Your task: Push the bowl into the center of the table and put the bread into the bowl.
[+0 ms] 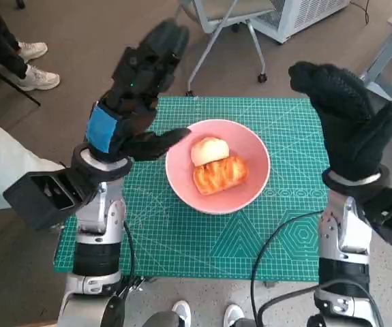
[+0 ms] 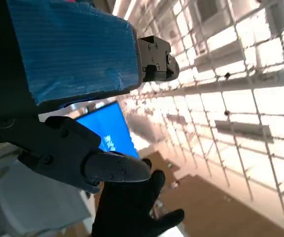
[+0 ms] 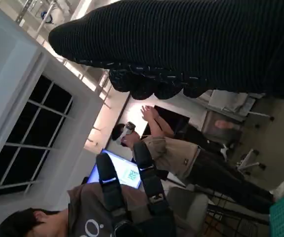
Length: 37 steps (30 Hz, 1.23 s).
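Between my raised hands, bread point(image 1: 219, 174) lies in the bowl point(image 1: 250, 194); left hand point(image 1: 129, 112) nearer, both spread, holding nothing.

Lab: cutting mat point(image 1: 291, 225), monitor point(image 2: 109, 133)

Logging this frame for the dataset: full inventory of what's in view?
bowl: 1, pink, about mid-table on the mat
bread: 2 pieces, one pale, one golden-brown, inside the bowl
cutting mat: 1, green, gridded, covers the table top
chairs: at least 2, grey, on the floor beyond the table
screen: 1, blue, background of the left wrist view
people: at least 2, right wrist view; legs and shoes at head view's left edge
left hand: black, blue-taped, raised left of the bowl, empty
right hand: black glove, raised over the table's right edge, empty
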Motion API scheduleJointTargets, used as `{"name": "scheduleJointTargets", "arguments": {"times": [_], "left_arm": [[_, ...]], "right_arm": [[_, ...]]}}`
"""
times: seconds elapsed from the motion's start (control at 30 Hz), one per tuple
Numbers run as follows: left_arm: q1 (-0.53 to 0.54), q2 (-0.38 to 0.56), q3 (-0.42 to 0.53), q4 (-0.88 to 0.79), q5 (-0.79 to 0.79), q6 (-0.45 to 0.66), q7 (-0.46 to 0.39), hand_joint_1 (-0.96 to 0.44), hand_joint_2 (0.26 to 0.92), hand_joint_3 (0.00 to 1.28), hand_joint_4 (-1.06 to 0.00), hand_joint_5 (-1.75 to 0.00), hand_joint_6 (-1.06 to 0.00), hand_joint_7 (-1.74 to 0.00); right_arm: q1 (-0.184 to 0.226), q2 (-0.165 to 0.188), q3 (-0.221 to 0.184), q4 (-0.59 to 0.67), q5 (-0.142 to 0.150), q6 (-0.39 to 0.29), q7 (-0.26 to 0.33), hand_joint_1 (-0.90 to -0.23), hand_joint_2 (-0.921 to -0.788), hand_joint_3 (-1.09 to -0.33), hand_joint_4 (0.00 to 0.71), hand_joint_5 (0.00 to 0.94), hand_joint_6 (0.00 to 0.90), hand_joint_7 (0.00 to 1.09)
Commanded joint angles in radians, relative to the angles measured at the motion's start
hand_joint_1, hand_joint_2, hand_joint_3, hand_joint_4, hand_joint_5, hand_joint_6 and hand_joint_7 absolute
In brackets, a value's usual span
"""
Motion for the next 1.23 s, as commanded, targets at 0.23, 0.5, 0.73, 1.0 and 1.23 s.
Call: {"name": "scheduleJointTargets", "arguments": {"times": [0.23, 0.5, 0.73, 1.0, 1.23], "left_arm": [[0.014, -0.011, -0.012, 0.026, -0.025, -0.048, 0.011, -0.68, 0.921, 0.47, -0.05, 0.0, 0.0, -0.22], [0.017, -0.004, -0.026, 0.027, -0.027, -0.046, 0.013, -0.68, 0.921, 0.47, -0.03, 0.0, 0.0, -0.18], [0.016, 0.009, -0.028, 0.028, -0.025, -0.041, 0.014, -0.66, 0.921, 0.46, -0.02, 0.0, 0.0, -0.17], [0.01, 0.015, -0.024, 0.045, -0.034, -0.043, 0.01, -0.63, 0.921, 0.4, -0.02, 0.0, 0.0, -0.19], [0.008, 0.015, -0.025, 0.045, -0.049, -0.035, 0.005, -0.61, 0.921, 0.33, -0.02, 0.0, 0.0, -0.23]], "right_arm": [[-0.015, -0.022, 0.006, -0.009, -0.015, 0.009, -0.001, -0.649, -0.921, -0.65, 0.21, 0.006, 0.163, 0.43], [-0.021, -0.024, 0.006, -0.001, -0.033, -0.011, -0.008, -0.648, -0.921, -0.647, 0.212, 0.006, 0.172, 0.41], [-0.025, -0.024, 0.001, 0.009, -0.044, -0.024, -0.014, -0.649, -0.921, -0.646, 0.214, 0.005, 0.179, 0.4], [-0.025, -0.022, 0.004, 0.012, -0.067, -0.037, -0.042, -0.646, -0.921, -0.646, 0.215, 0.004, 0.186, 0.39], [-0.026, -0.018, 0.009, 0.009, -0.086, -0.035, -0.068, -0.639, -0.921, -0.664, 0.215, 0.003, 0.191, 0.37]]}}
